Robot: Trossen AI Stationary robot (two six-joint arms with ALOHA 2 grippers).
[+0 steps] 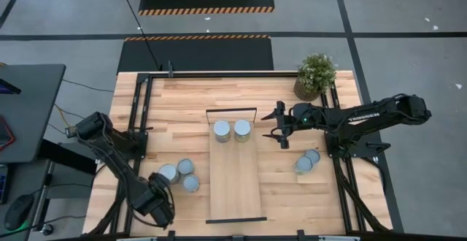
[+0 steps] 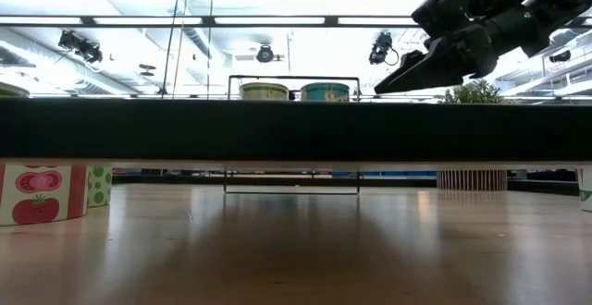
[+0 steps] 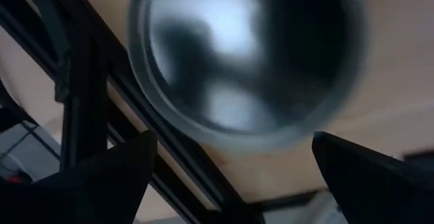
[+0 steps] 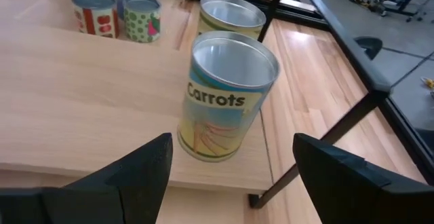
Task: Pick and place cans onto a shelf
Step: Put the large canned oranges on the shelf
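We count seven cans: two on the shelf at its far end, three on the table near the left gripper, two on the right. Left gripper hovers wide open over one can, holding nothing. Right gripper hangs beside the shelf, partly open, empty, facing a can labelled "Carrots".

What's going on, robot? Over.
Left claw open above silver metal cans. Right claw empty beside pale wooden shelf, two cans shelved. Nothing in way.

Overhead, table-level, two close wrist views
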